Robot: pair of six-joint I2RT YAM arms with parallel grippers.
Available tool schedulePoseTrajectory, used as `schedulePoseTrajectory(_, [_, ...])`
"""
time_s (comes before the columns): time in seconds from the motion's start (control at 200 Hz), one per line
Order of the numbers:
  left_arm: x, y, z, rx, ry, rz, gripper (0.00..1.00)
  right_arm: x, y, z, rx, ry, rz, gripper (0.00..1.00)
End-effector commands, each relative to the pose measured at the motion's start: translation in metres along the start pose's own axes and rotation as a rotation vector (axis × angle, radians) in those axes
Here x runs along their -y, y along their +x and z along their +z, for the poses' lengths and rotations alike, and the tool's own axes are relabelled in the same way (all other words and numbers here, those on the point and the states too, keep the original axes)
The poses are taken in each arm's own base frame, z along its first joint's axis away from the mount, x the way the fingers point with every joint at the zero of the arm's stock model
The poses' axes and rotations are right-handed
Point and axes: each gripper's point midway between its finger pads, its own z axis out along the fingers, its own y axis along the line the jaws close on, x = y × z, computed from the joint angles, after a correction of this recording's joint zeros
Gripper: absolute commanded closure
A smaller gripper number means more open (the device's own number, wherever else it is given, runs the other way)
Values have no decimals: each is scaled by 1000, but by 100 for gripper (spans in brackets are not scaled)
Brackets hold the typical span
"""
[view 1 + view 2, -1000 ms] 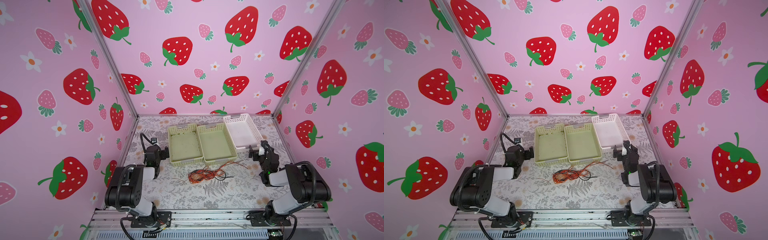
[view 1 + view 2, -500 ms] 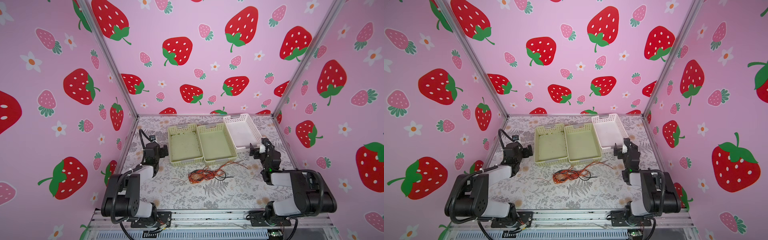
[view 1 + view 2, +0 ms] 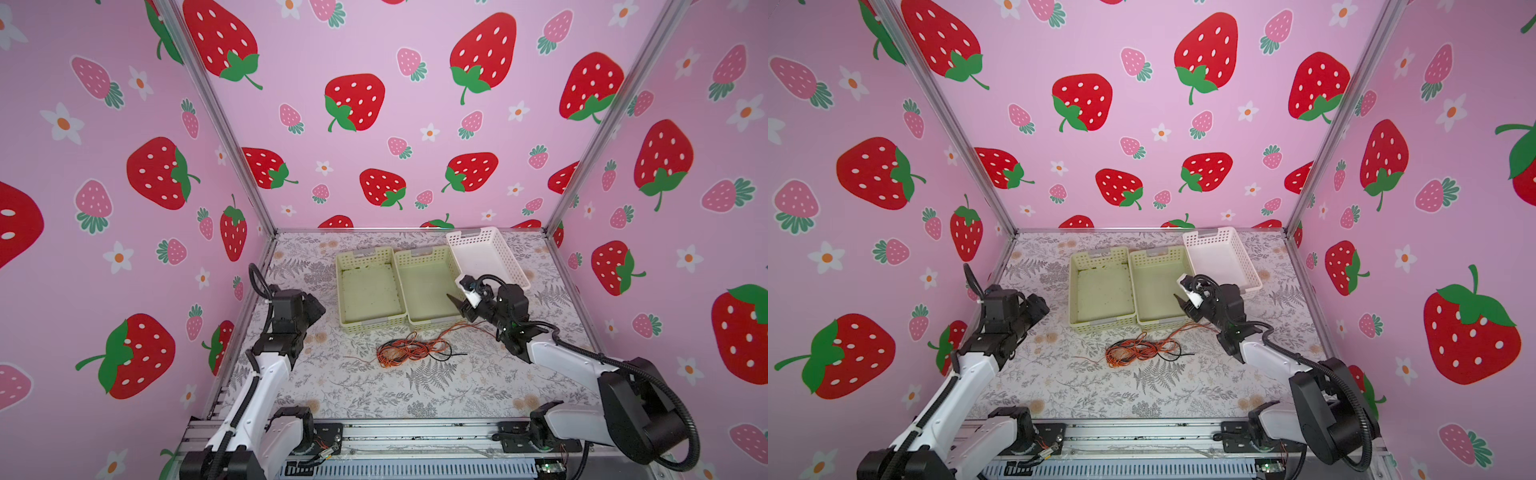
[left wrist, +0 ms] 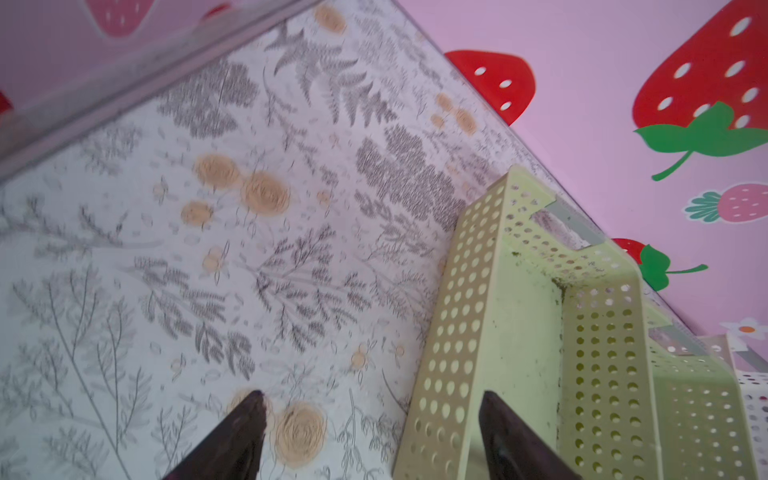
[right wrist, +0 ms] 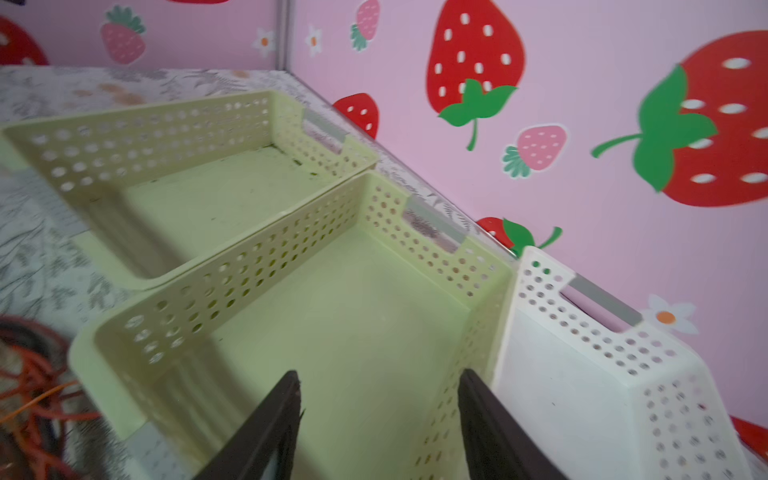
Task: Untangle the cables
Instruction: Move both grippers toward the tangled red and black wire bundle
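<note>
Approach stage, nothing gripped yet. Tangled cables (image 3: pixel 411 351) heaped on the tabletop (image 3: pixel 374 399), just in front of the green baskets (image 3: pixel 372 326). Parted and empty: left hand (image 4: pixel 370 399) well aside, right hand (image 5: pixel 378 376) over a basket. Next, probably: dropping onto one loose strand, pinching finely.

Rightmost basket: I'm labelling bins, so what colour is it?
The basket is white, perforated; a top view shows it best.

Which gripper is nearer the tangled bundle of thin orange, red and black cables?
Right. The right gripper hangs over the front of the middle pale green plastic basket, just behind the cables; the left gripper sits farther to their left.
</note>
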Motion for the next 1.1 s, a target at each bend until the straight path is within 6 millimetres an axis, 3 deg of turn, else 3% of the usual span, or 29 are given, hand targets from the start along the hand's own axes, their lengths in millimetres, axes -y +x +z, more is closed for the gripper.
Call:
schedulePoseTrajectory(0.0, [-19, 48, 3, -183, -34, -216, 25, -54, 6, -1, 36, -217, -195, 38])
schedulePoseTrajectory(0.12, [-17, 68, 9, -279, -15, -230, 32, -93, 6, -2, 70, -345, -324, 40])
schedulePoseTrajectory(0.345, [4, 88, 4, -346, 72, -36, 45, -127, 12, 6, 47, -479, -387, 44])
schedulePoseTrajectory(0.53, [23, 106, -11, -329, 125, 220, 45, -122, 14, 9, 34, -444, -429, 44])
schedulePoseTrajectory(0.895, [82, 158, -27, -416, 348, 543, 30, -118, 6, 1, 71, -381, -486, 48])
schedulePoseTrajectory(1.096, [112, 175, -32, -433, 423, 750, 30, -135, 5, 0, 90, -395, -632, 61])
